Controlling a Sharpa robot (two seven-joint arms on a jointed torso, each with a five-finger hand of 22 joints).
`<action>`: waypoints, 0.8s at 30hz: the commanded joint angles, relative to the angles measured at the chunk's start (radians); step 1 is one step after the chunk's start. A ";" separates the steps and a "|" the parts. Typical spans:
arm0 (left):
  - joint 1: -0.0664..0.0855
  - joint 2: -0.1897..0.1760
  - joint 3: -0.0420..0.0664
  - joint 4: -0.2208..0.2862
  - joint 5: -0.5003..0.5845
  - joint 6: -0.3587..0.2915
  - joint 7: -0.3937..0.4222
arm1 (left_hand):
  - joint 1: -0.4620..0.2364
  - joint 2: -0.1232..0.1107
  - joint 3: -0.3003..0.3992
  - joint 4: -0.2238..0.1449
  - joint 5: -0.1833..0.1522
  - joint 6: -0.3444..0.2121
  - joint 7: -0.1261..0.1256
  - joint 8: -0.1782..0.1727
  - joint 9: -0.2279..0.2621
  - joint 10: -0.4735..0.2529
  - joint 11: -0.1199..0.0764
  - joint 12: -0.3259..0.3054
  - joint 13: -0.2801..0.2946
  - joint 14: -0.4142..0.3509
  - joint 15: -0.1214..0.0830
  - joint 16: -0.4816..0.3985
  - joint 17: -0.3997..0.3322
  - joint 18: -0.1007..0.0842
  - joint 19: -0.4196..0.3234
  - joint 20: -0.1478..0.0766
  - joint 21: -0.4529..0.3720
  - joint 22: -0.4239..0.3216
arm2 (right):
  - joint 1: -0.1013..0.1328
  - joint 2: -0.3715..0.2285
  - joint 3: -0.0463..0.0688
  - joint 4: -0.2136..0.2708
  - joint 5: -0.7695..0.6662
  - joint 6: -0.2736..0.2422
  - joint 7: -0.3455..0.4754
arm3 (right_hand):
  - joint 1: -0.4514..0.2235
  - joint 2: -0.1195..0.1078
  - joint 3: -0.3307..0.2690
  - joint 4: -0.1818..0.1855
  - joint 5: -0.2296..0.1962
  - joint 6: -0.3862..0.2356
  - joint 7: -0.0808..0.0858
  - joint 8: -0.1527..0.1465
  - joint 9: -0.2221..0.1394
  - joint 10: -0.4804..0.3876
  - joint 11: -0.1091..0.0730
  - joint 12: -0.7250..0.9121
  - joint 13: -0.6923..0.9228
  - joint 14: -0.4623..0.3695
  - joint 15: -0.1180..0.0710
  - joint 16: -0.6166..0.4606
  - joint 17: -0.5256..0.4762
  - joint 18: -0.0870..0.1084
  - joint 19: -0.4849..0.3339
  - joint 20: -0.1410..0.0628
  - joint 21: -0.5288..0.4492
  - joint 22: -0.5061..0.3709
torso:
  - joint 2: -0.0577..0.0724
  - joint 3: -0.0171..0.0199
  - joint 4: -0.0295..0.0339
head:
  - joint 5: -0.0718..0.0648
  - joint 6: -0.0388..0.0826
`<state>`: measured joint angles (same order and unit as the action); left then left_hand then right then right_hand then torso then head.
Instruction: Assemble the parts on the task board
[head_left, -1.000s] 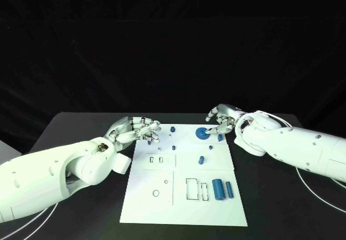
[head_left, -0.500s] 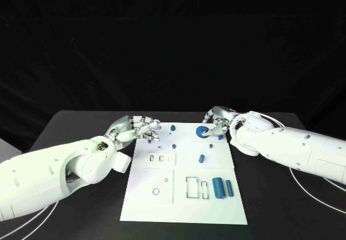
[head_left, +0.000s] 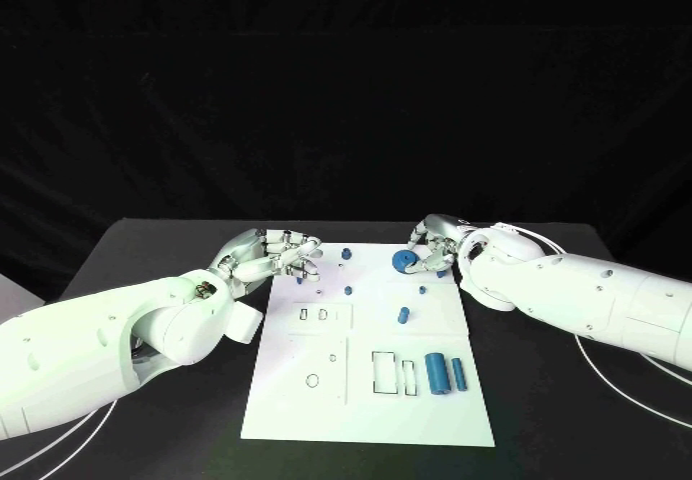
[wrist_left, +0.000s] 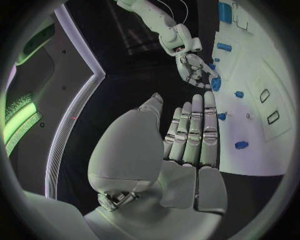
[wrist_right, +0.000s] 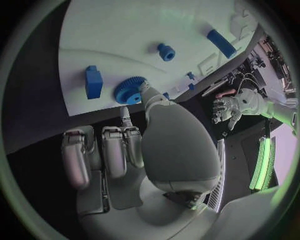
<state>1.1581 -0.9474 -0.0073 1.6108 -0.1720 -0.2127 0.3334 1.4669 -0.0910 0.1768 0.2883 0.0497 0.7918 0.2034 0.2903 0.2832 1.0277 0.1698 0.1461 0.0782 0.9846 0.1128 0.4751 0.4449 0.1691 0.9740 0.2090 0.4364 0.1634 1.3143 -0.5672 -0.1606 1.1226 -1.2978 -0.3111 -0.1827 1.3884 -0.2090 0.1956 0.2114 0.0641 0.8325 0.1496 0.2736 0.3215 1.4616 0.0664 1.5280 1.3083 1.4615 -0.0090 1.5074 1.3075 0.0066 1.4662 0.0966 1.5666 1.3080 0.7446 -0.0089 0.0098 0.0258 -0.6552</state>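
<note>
The white task board (head_left: 368, 400) lies mid-table. At its far edge my right hand (head_left: 437, 243) reaches around a blue gear (head_left: 405, 261), not yet gripping it; the right wrist view shows the gear (wrist_right: 128, 90) at the thumb tip, on the board (wrist_right: 112, 35). My left hand (head_left: 274, 257) hovers at the board's far left corner, fingers straight and together, holding nothing (wrist_left: 187, 135). A small blue part (head_left: 299, 281) sits just beside its fingertips. Two blue cylinders (head_left: 436, 377) lie in the near right area.
Small blue pegs stand on the board's far half (head_left: 346, 254), (head_left: 349, 291), (head_left: 421, 291), and a short blue piece (head_left: 404, 318) lies mid-board. Empty rectangular slots (head_left: 384, 374) and a round hole (head_left: 313, 382) sit in the near half. White cables trail at the table's right (head_left: 606, 360).
My right hand has come down slightly at the gear, which has stayed in place. My left hand has barely shifted.
</note>
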 joint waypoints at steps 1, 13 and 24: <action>0.001 0.001 0.001 0.004 0.004 0.016 0.005 | -0.010 0.003 -0.001 0.001 0.000 -0.003 0.036 -0.004 0.001 0.000 0.005 -0.004 0.001 -0.004 0.002 -0.005 0.001 0.013 -0.003 0.001 -0.007 -0.001 | -0.001 0.004 0.000 -0.004 -0.010 0.020 -0.004 | -0.002 0.010 0.000 0.007 -0.003 0.007 0.001 0.006 -0.002 0.046 0.003 -0.002 0.190 0.059 0.003 0.004 0.031 -0.007 0.105 0.000 0.004 0.263 | -0.001 0.0003 -0.0017 | 0.000 -0.001; 0.001 0.000 0.001 0.003 0.000 0.013 0.001 | -0.008 0.003 0.000 -0.001 0.000 -0.003 0.035 -0.004 0.002 0.000 0.004 -0.005 0.001 -0.003 0.001 -0.006 0.002 0.013 -0.002 0.001 -0.008 -0.002 | -0.001 0.014 -0.001 -0.017 0.010 0.038 0.001 | -0.016 0.060 0.024 0.045 -0.003 0.045 -0.005 0.019 -0.006 0.049 -0.001 0.000 0.195 0.058 -0.003 0.000 0.035 -0.007 0.105 -0.003 0.004 0.263 | 0.000 0.0010 -0.0016 | -0.001 -0.003; 0.001 0.002 0.001 0.002 -0.001 0.014 0.001 | -0.006 0.004 0.001 -0.002 0.000 -0.003 0.035 -0.004 0.002 0.000 0.004 -0.005 0.001 -0.003 0.001 -0.007 0.003 0.013 -0.002 0.001 -0.008 -0.002 | -0.004 0.021 -0.002 -0.023 0.002 0.052 -0.003 | -0.012 0.067 0.035 0.045 -0.004 0.060 -0.010 0.023 -0.008 0.052 -0.005 0.001 0.198 0.058 -0.009 -0.001 0.039 -0.007 0.105 -0.007 0.004 0.263 | 0.001 0.0016 -0.0014 | -0.001 -0.006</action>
<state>1.1581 -0.9470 -0.0072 1.6114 -0.1728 -0.2127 0.3302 1.4669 -0.0910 0.1768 0.2883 0.0497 0.7918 0.2034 0.2903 0.2840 1.0277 0.1698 0.1461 0.0782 0.9845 0.1128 0.4751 0.4462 0.1691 0.9740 0.2090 0.4326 0.1625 1.3147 -0.5482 -0.1599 1.1002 -1.2866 -0.2926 -0.1835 1.3751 -0.1486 0.2245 0.2572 0.0641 0.8851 0.1404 0.2902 0.3155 1.4614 0.0663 1.5280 1.3080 1.4651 -0.0126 1.5073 1.3081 0.0067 1.4662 0.0967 1.5665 1.3077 0.7448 -0.0078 0.0077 0.0250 -0.6604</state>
